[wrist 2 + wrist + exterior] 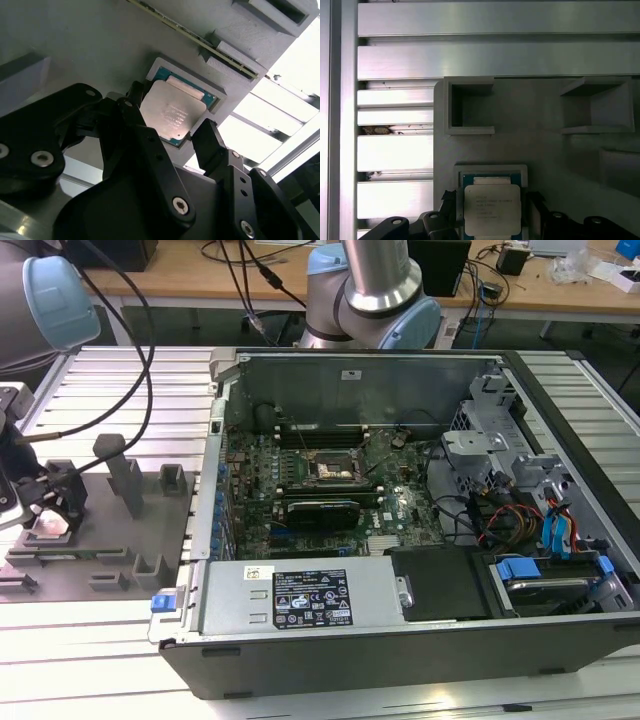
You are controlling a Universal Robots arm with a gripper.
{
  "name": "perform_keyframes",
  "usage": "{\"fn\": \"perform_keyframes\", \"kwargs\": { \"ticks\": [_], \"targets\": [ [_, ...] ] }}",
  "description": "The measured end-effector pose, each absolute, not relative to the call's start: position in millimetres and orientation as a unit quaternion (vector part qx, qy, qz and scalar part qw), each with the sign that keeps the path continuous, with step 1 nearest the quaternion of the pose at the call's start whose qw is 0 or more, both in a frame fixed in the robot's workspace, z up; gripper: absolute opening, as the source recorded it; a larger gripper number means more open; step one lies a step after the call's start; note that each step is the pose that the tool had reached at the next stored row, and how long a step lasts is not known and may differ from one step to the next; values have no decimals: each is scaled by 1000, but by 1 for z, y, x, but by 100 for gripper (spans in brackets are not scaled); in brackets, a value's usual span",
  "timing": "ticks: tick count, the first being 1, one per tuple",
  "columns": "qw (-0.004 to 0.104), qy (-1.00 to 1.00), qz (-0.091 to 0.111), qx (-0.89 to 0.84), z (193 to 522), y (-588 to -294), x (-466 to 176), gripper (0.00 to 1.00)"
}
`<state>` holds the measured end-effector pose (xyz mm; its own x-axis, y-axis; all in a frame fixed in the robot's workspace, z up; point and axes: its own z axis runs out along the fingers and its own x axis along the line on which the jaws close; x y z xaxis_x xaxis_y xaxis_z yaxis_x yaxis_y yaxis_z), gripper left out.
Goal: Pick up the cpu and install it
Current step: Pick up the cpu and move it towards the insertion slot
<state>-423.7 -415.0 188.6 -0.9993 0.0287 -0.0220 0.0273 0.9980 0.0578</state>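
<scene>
The cpu (172, 114) is a small silvery square with a green rim, lying flat in a raised pocket of the grey tray (120, 530). In the exterior view the cpu (47, 530) sits at the tray's left end, and my gripper (45, 502) hangs just above it. In both wrist views my gripper (170, 124) is open, with one black finger (131, 107) on each side of the pocket and the cpu (492, 210) between them, still seated. The metal-framed socket (330, 468) with a dark centre lies on the motherboard inside the open computer case.
Upright grey holders (125, 475) stand on the tray. The open computer case (400, 540) holds a black card (322, 510), cables and drive bays on the exterior view's right. Slatted aluminium table (495, 60) surrounds the tray. Cables trail along the arm.
</scene>
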Motion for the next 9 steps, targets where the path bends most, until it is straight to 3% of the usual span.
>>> {"fn": "perform_keyframes", "kwargs": {
  "ticks": [9],
  "targets": [
    [12, 999, 29, 14, 188, -415, -424, 66]
  ]
}}
